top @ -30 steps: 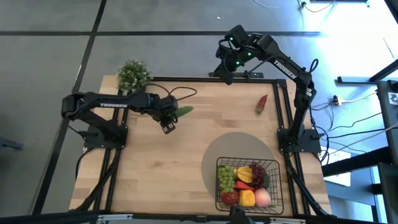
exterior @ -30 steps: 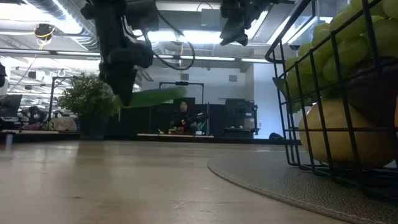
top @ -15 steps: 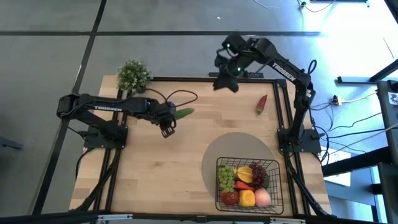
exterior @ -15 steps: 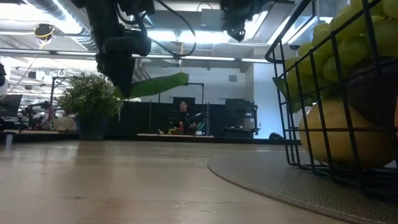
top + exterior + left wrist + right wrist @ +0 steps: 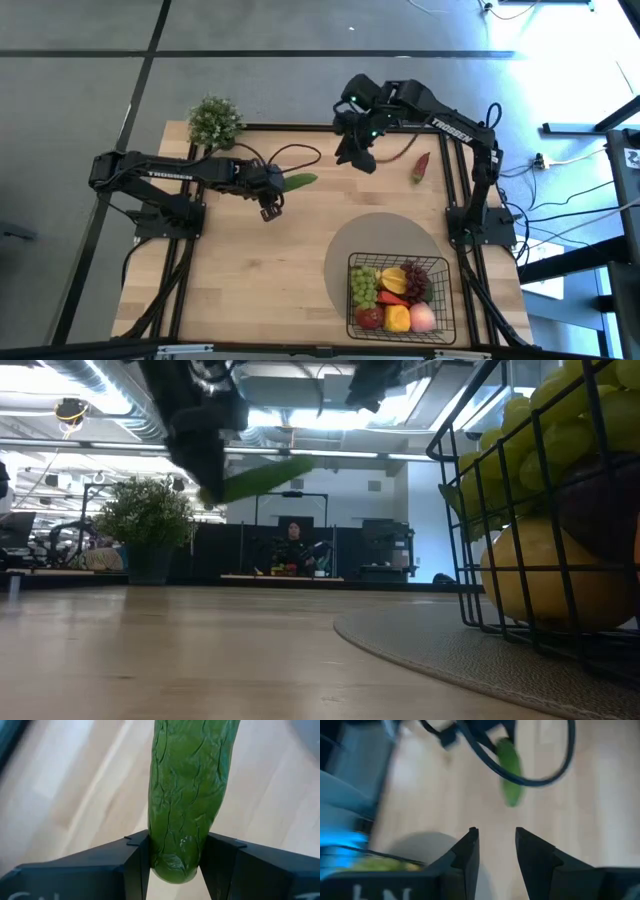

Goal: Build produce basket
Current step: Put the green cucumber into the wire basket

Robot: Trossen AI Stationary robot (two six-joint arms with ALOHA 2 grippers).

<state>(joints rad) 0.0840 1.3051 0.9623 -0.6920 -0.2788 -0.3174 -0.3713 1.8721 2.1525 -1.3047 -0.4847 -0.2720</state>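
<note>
My left gripper (image 5: 280, 187) is shut on a green cucumber (image 5: 299, 181), held in the air over the table's left middle; it also shows in the low view (image 5: 262, 477). My right gripper (image 5: 355, 152) is open and empty (image 5: 495, 840), high over the table's far middle, and sees the cucumber (image 5: 510, 775) ahead. A red chili (image 5: 421, 166) lies on the wood at the far right. The black wire basket (image 5: 352, 322) stands on a grey round mat near the front edge and holds green and purple grapes, an apple, a peach and yellow fruit. My left gripper pinches the cucumber's end (image 5: 175, 857) between its two fingers (image 5: 136, 862), one on each side. The fingers come from the table's left and point steeply down across the cucumber, which sticks out ahead of them. The cucumber is lifted clear of the table, its free end (image 5: 300, 463) tilted up.
A bushy green potted plant (image 5: 214, 120) stands at the far left corner. A dark cable (image 5: 295, 152) loops over the wood behind the left gripper. The grey mat (image 5: 385, 235) lies under the basket. Bare wood shows in the table's middle and near left.
My left gripper has risen with the cucumber and gone a little toward the table's right; the cucumber's free end has tipped upward. My right gripper has come from beyond the far edge toward the near edge and the left, nearer the cucumber.
</note>
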